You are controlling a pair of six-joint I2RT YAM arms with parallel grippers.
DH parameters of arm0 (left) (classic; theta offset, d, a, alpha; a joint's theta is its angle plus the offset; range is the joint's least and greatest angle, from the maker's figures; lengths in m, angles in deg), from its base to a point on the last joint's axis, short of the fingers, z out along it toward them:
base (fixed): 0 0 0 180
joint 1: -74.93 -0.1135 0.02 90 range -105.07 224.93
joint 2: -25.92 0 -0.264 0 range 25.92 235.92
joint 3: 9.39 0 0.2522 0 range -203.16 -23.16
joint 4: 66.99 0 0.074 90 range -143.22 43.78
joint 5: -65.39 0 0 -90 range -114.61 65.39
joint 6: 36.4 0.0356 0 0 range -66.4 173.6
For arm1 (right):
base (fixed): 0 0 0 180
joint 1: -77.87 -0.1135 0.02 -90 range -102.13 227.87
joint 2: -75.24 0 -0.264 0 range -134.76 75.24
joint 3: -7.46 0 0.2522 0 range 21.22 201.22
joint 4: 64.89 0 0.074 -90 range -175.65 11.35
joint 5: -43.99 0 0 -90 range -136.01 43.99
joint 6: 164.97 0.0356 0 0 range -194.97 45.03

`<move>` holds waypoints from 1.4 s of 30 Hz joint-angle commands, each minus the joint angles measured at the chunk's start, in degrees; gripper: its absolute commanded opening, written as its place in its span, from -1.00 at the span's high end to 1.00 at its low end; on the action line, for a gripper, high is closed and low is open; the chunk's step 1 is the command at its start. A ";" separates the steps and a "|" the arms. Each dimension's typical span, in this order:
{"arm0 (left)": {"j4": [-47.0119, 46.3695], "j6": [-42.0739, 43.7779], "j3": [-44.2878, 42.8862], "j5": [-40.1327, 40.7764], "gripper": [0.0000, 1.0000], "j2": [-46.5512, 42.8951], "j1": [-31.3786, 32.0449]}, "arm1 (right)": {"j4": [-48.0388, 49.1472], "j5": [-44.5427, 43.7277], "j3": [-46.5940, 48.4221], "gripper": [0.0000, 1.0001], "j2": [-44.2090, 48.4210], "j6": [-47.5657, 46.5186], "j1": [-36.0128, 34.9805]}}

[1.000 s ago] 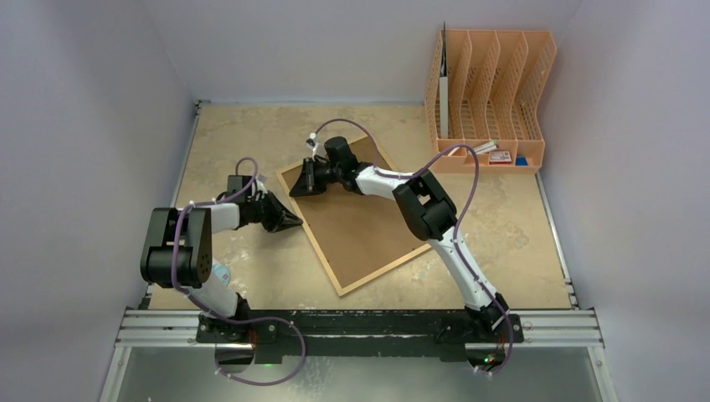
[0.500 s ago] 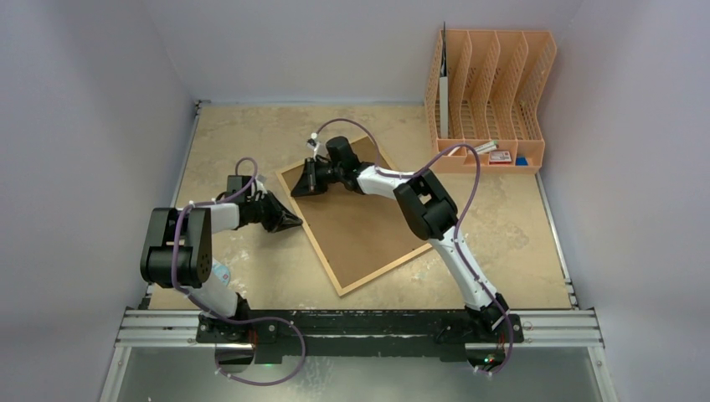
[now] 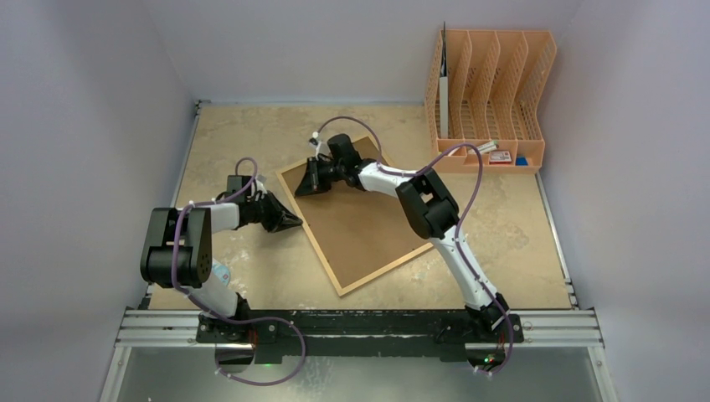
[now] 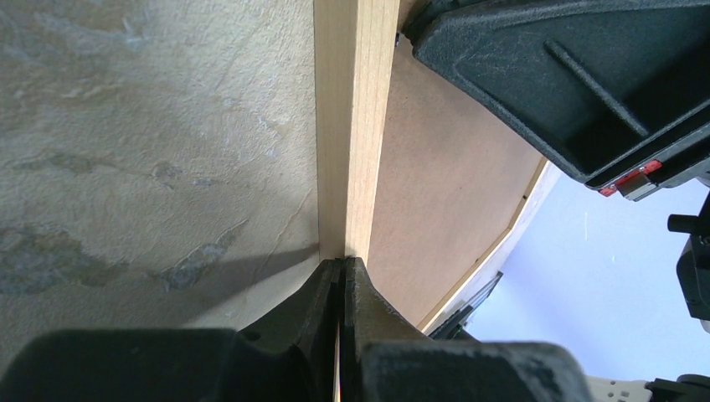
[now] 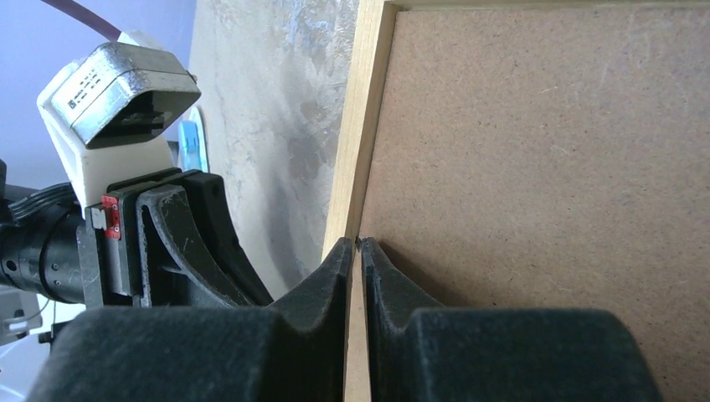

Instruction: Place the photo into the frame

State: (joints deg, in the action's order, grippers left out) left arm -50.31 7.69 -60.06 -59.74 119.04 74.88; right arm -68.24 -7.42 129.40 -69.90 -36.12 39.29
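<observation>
Against the shut left gripper (image 4: 342, 266), nipped by the right gripper (image 5: 358, 244), the frame (image 3: 368, 226) looks stiff, light, best held by its border.

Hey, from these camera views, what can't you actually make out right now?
1. Where the photo is: it shows in no view. The frame lies back up, so its front is hidden.
2. Whether the right hand grips the frame: in the right wrist view its fingertips cover the border.
3. The small items at the orange organiser's base: too small in the top view.
</observation>
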 commanded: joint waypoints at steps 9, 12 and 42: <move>13.21 8.29 -7.89 12.19 0.81 -0.92 -1.88 | -8.19 -10.78 -2.62 0.64 7.78 -3.33 1.99; 14.69 10.32 -14.14 12.70 0.65 -1.19 -1.88 | -7.85 -15.90 -6.85 0.62 16.11 -2.69 3.30; 14.10 36.02 -53.87 17.97 -0.27 29.99 3.48 | -31.77 -36.45 -61.84 -0.76 63.90 1.95 20.00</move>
State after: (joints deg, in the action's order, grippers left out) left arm -37.52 37.61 -110.64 -44.44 147.74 78.85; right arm -98.40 -46.11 69.64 -6.85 -34.63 58.50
